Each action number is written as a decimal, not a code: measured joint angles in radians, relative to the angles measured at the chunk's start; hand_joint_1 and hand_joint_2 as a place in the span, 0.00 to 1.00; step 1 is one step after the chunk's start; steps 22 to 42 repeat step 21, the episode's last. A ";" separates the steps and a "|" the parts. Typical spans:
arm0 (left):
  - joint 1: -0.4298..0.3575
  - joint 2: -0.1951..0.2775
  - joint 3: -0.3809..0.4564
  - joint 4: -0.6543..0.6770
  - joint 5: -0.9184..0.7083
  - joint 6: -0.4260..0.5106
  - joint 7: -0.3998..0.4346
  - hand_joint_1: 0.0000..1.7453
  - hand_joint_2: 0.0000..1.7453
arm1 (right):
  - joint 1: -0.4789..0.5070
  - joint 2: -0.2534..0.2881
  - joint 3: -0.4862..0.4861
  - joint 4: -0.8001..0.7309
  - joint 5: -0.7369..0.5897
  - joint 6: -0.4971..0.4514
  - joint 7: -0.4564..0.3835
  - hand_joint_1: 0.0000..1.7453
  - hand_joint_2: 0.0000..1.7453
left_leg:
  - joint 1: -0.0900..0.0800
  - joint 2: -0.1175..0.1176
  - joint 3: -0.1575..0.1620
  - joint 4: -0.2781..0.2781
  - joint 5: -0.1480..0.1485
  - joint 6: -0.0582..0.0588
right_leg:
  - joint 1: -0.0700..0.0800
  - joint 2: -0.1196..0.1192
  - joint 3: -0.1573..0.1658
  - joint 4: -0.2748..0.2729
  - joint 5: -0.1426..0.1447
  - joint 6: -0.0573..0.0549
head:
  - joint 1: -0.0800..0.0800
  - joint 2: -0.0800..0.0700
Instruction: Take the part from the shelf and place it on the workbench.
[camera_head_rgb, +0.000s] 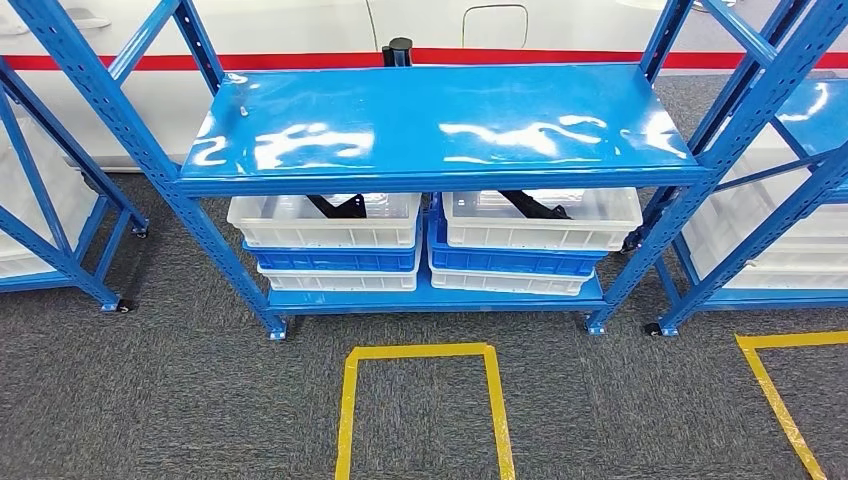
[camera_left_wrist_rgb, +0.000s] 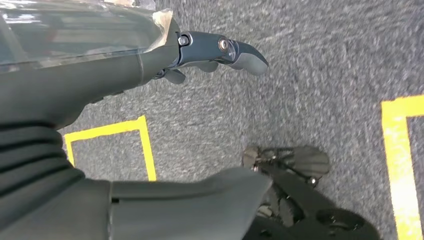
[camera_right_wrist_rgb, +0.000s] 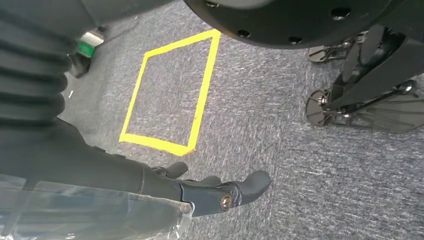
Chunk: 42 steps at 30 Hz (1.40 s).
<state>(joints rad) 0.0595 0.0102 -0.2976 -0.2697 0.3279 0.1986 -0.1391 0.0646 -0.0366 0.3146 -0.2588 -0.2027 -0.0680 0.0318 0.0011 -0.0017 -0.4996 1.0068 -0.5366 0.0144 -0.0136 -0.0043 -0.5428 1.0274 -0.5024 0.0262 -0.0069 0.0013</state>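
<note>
Both hands hang over grey carpet and hold nothing. Seen from its wrist camera, the left hand (camera_left_wrist_rgb: 150, 75) has its fingers (camera_left_wrist_rgb: 240, 52) stretched out loosely with only carpet beyond them. The right hand (camera_right_wrist_rgb: 150, 195), seen from its own wrist camera, lies much the same, its fingers (camera_right_wrist_rgb: 245, 187) extended and apart above the carpet, close to a square of yellow tape (camera_right_wrist_rgb: 170, 95).

From the head view a blue shelf (camera_head_rgb: 440, 125) stands straight ahead, its glossy top board bare and reflecting the lights. On its lower board, under the top one, sit two stacks of bins side by side. The left stack is topped by a white bin (camera_head_rgb: 325, 222) resting on a blue bin (camera_head_rgb: 330, 258), with another white one below. The right stack is topped by a second white bin (camera_head_rgb: 545, 220) on a second blue bin (camera_head_rgb: 515, 262), again with a white one beneath. A black part (camera_head_rgb: 340, 206) lies in the left top bin, near its back edge and partly hidden by the top board. Another black part (camera_head_rgb: 535, 205) lies in the right top bin, also toward the back edge.

On the floor (camera_head_rgb: 180, 400) in front of the shelf a yellow tape outline (camera_head_rgb: 420, 352) marks a rectangle, and a further yellow tape line (camera_head_rgb: 770, 385) runs at the right. More blue racks with white bins stand on both sides.
</note>
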 joint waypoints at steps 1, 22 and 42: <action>0.005 0.000 0.015 -0.006 -0.018 -0.011 0.007 0.00 0.00 | 0.004 0.002 -0.015 -0.006 0.011 0.003 -0.002 0.00 0.00 | 0.000 0.000 0.000 0.000 0.000 0.000 | 0.000 0.000 0.000 0.000 0.000 0.000 | 0.000 0.000; 0.080 -0.003 0.261 -0.107 -0.325 -0.196 0.136 0.00 0.00 | 0.074 0.028 -0.273 -0.110 0.203 0.068 -0.029 0.00 0.00 | 0.000 0.000 0.001 0.000 -0.001 0.000 | 0.000 0.000 0.001 0.000 0.000 0.000 | 0.000 0.000; 0.080 -0.003 0.261 -0.107 -0.325 -0.196 0.136 0.00 0.00 | 0.074 0.028 -0.273 -0.110 0.203 0.068 -0.029 0.00 0.00 | 0.000 0.000 0.001 0.000 -0.001 0.000 | 0.000 0.000 0.001 0.000 0.000 0.000 | 0.000 0.000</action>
